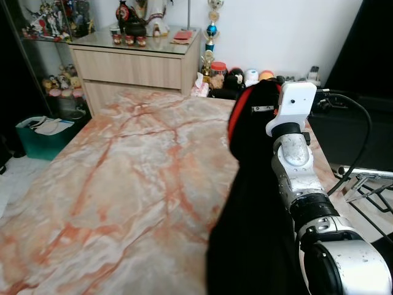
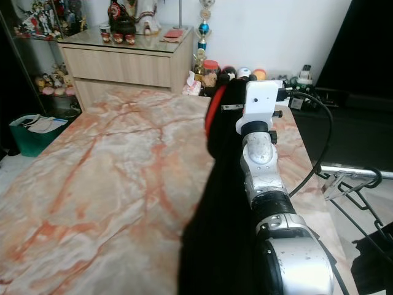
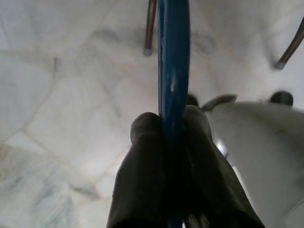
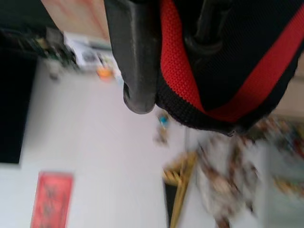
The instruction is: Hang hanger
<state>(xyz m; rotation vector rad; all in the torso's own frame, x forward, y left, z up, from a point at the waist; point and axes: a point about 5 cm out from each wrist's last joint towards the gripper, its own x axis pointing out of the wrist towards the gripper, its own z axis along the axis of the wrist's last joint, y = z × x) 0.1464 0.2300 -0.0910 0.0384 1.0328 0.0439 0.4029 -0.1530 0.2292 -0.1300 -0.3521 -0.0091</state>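
Note:
A black garment (image 1: pixel 253 215) with a red-trimmed collar (image 4: pixel 178 71) hangs from my raised right arm at the right side of the marble table (image 1: pixel 123 184). In the right wrist view, my right gripper (image 4: pixel 173 57) is shut on the collar, with one black finger (image 4: pixel 135 57) on each side of the fabric. The white wrist housing hides most of the gripper in the eye views. In the left wrist view, my left gripper (image 3: pixel 172 126) is shut on a blue hanger bar (image 3: pixel 173 61), held low over a pale tiled floor.
A wooden dresser (image 1: pixel 135 61) stands beyond the table's far end, with figurines and a trophy on and beside it. Jars and toys (image 1: pixel 236 77) line the far edge. A green bin (image 1: pixel 43 135) sits on the floor at left, and a metal rack (image 1: pixel 368 184) stands at right.

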